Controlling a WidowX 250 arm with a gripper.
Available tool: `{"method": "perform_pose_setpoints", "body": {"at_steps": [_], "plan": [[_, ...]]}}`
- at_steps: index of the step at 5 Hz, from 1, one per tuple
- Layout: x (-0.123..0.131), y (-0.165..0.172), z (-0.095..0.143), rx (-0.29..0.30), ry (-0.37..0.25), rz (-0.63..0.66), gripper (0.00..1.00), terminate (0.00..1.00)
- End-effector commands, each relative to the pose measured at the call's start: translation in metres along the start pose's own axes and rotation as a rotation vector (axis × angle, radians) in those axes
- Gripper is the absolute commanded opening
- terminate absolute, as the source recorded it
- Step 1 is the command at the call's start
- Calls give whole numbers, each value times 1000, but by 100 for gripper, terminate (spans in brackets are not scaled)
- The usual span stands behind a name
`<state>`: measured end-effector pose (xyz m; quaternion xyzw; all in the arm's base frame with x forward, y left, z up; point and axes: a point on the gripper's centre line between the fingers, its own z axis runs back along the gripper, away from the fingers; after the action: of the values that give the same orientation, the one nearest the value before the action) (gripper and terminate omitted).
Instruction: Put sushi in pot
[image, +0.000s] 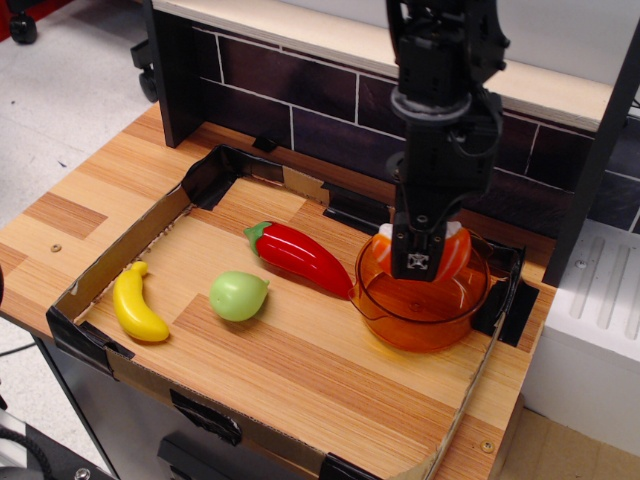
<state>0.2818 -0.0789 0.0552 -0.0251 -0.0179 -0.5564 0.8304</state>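
Note:
The translucent orange pot (415, 320) stands at the right of the cardboard tray. My black gripper (416, 262) hangs straight down over the pot's middle. It is shut on the sushi (452, 252), whose orange striped top and white rice part (385, 232) show on either side of the fingers. The sushi hangs above the pot, at about rim height. The gripper hides the middle of the sushi.
A red chili pepper (298, 256) lies just left of the pot, touching its rim. A green pear (238, 295) and a yellow banana (137, 303) lie further left. The low cardboard tray wall (130, 240) rings the wooden board. A dark tiled wall (300, 110) stands behind.

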Motion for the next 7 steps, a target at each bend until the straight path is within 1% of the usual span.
{"method": "perform_pose_setpoints", "body": {"at_steps": [1, 2, 3, 4, 5, 6, 7], "plan": [[0, 15, 0, 25, -1, 24, 0, 0], [0, 16, 0, 32, 9, 36, 100, 0], [0, 17, 4, 27, 6, 36, 100, 0], [-2, 16, 15, 58, -9, 66, 100, 0], [-2, 16, 35, 100, -56, 69, 100, 0], [-6, 16, 64, 119, -130, 76, 100, 0], [-12, 14, 79, 79, -166, 48, 100, 0]]}}
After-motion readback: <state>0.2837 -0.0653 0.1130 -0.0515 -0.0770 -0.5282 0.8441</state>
